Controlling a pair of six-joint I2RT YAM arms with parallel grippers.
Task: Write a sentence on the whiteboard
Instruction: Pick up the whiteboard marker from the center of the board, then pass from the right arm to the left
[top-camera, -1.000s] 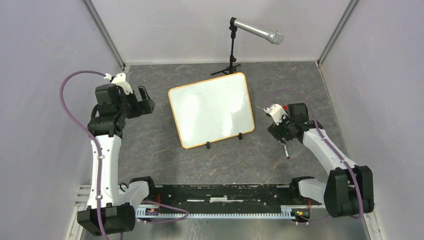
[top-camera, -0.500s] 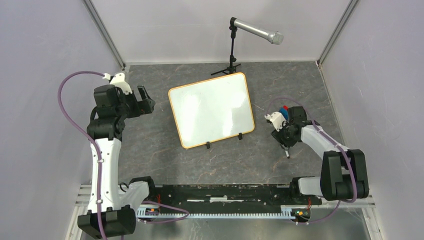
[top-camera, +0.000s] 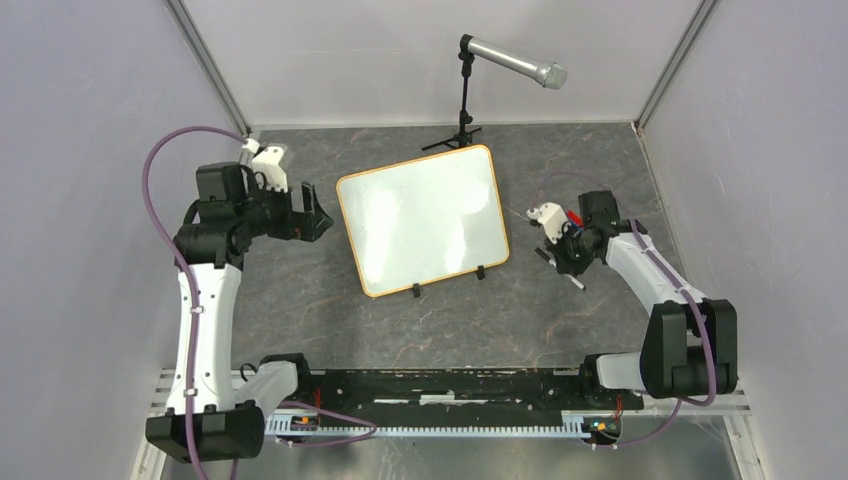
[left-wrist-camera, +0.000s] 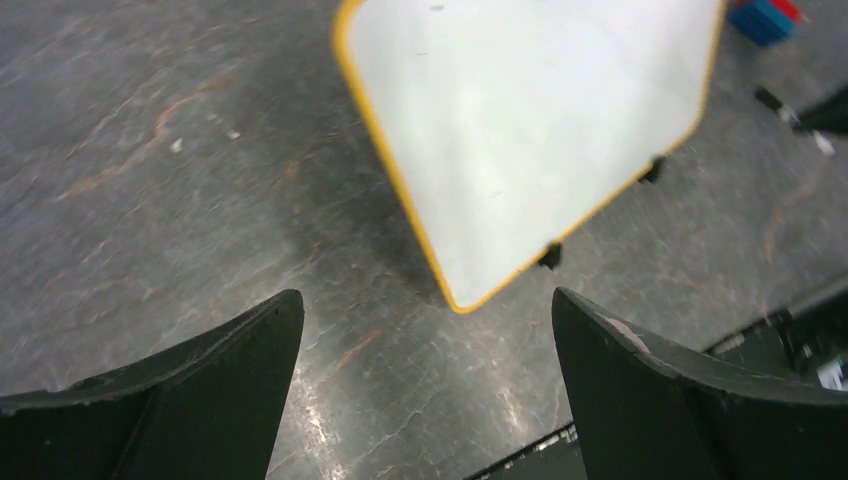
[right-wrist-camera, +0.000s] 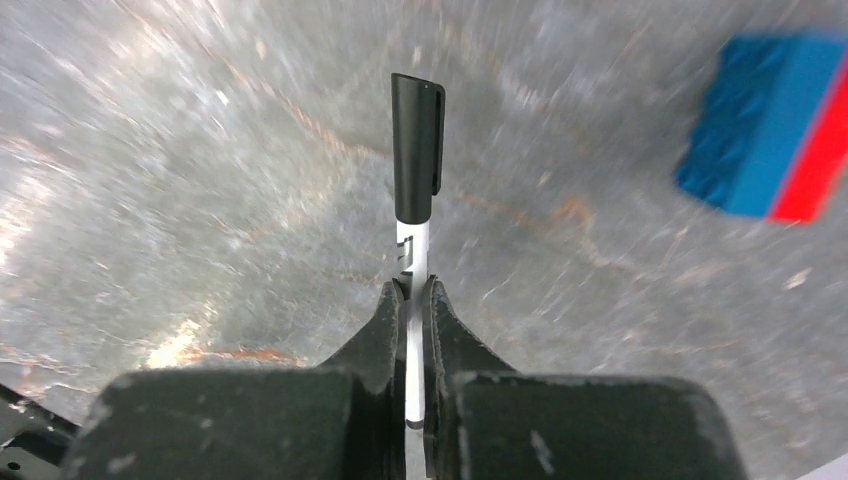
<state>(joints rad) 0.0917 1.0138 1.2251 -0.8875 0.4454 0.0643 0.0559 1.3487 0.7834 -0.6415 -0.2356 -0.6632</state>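
Overhead view. The whiteboard, orange-rimmed with rounded corners, sits on the grey veined table and is turned so that its edges run askew to the table's. Its face shows plain glossy white with a patch of glare. Two small black clip feet mark its near edge. Whether the board lies flat or is propped cannot be told.

The left gripper hangs just left of the whiteboard's left edge, pointing toward it and apart from it. In the left wrist view its two dark fingers stand spread wide with nothing between them, and the whiteboard's near corner is framed in the gap.

The right gripper is low to the right of the whiteboard, beside its near right corner and clear of the rim. In the right wrist view its fingers are pinched narrow on the white barrel of a marker, whose black cap is on and points away from the wrist. Whether the marker touches the table cannot be told.

A blue and red eraser block lies right of the whiteboard, just beyond the right gripper. A microphone on a stand rises behind the whiteboard's far edge.
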